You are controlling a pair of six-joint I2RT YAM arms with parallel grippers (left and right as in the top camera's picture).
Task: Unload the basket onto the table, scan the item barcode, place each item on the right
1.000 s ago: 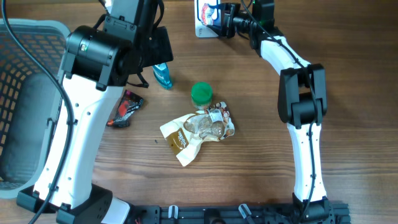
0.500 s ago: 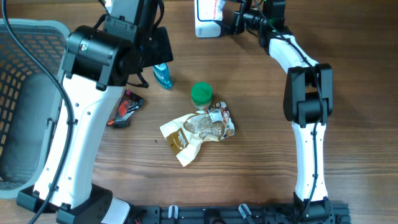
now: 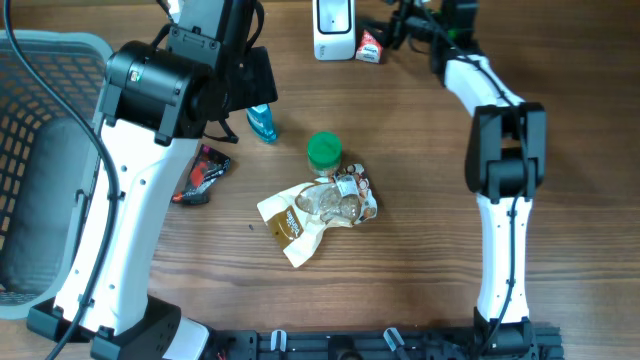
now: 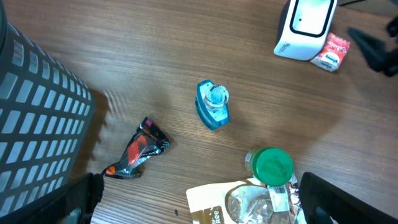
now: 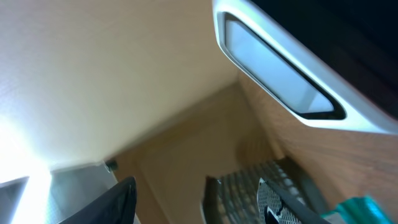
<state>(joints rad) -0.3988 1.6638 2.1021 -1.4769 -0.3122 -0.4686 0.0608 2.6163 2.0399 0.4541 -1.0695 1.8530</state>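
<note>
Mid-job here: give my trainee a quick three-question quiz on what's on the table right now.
1. True or false: the small red packet lies on the table beside the white scanner.
2. What sits closest to the green-capped bottle? A) the basket B) the crumpled wrappers C) the scanner
3. Short answer: what colour is the other, smaller bottle?

Key: 1 true; 2 B; 3 blue.
</note>
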